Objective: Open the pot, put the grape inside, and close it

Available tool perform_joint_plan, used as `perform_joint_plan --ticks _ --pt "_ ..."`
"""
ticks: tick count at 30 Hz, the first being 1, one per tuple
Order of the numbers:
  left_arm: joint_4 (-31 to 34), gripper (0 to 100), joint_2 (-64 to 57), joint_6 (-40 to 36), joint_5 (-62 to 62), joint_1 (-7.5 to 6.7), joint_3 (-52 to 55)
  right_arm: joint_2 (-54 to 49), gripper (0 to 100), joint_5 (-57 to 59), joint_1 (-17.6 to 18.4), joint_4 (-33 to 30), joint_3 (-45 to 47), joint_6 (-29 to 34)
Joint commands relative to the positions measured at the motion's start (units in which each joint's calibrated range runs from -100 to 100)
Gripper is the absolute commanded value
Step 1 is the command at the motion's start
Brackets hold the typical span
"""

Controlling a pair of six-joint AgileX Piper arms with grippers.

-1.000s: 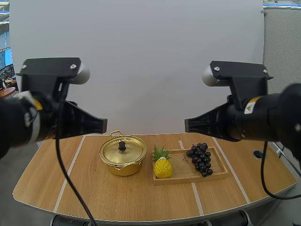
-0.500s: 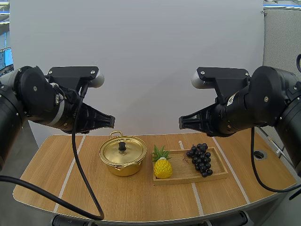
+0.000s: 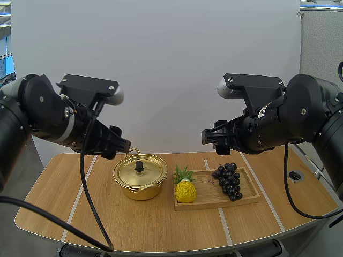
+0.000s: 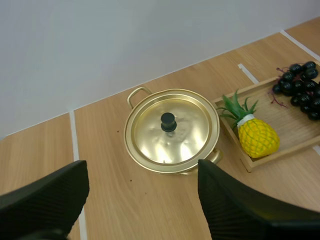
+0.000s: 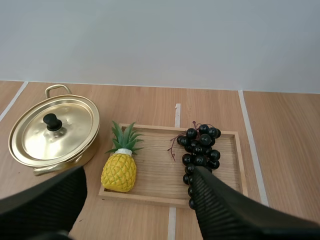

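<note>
1. Nothing's really started yet: the lid (image 3: 130, 172) sits on the gold pot (image 3: 140, 191), and the grapes (image 3: 229, 180) lie on the wooden tray (image 3: 214, 199) next to a toy pineapple (image 3: 185, 191).
2. Both pincers are spread wide with nothing in them. The left gripper (image 3: 119, 145) hovers above and to the left of the pot, the right gripper (image 3: 210, 136) up over the tray.
3. I'd say the step in hand is opening the pot. Next, the left one needs to move forward and right as it lowers, then pinch the black knob (image 3: 139, 166).

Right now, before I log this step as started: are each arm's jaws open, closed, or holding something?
Left gripper: jaws open, holding nothing.
Right gripper: jaws open, holding nothing.
</note>
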Motion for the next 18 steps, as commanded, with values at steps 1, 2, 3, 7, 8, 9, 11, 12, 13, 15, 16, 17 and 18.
perform_joint_plan --ticks 1,2,3,7,8,9,11,12,13,15,16,17,18 --pt "-7.6 100 5.5 7.8 0.2 0.04 -0.4 -0.1 100 -0.5 -0.2 0.4 -0.4 -0.3" --pt "-8.8 100 6.9 8.8 0.2 0.04 -0.4 -0.1 100 -0.5 -0.2 0.4 -0.4 -0.3" --pt "-10.3 100 8.8 10.3 0.0 0.04 -0.4 -0.1 100 -0.5 -0.2 0.4 -0.4 -0.3" --pt "-12.3 100 17.1 13.5 -3.4 0.04 -0.4 -0.1 100 -0.5 -0.2 0.4 -0.4 -0.3" --pt "-12.3 100 19.0 14.4 -5.3 0.04 -0.4 -0.1 100 -0.5 -0.2 0.4 -0.4 -0.3" --pt "-12.3 100 20.5 15.3 -7.2 0.04 -0.4 -0.1 100 -0.5 -0.2 0.4 -0.4 -0.3" --pt "-12.3 100 24.1 17.2 -10.7 -0.06 -0.4 -0.1 100 -0.5 -0.2 0.4 -0.4 -0.3" --pt "-12.3 100 25.8 18.1 -12.1 -0.23 -0.4 -0.1 100 -0.5 -0.2 0.3 -0.4 -0.3" --pt "-12.5 100 27.7 19.0 -13.4 -0.52 -0.5 -0.1 100 -0.5 -0.2 0.1 -0.4 -0.3" --pt "-12.5 100 30.4 19.8 -14.5 -1.14 -1.4 -0.1 100 -0.5 -0.2 0.0 -0.4 -0.3" --pt "-12.5 100 32.0 19.8 -15.2 -1.40 -1.9 -0.1 100 -0.5 -0.2 0.0 -0.4 -0.3" --pt "-12.5 100 33.5 19.8 -16.0 -1.63 -2.8 -0.1 100 -0.5 -0.2 0.0 -0.4 -0.3" --pt "-12.5 100 35.1 19.8 -16.6 -1.75 -3.4 -0.1 100 -0.5 -0.2 0.0 -0.4 -0.3"
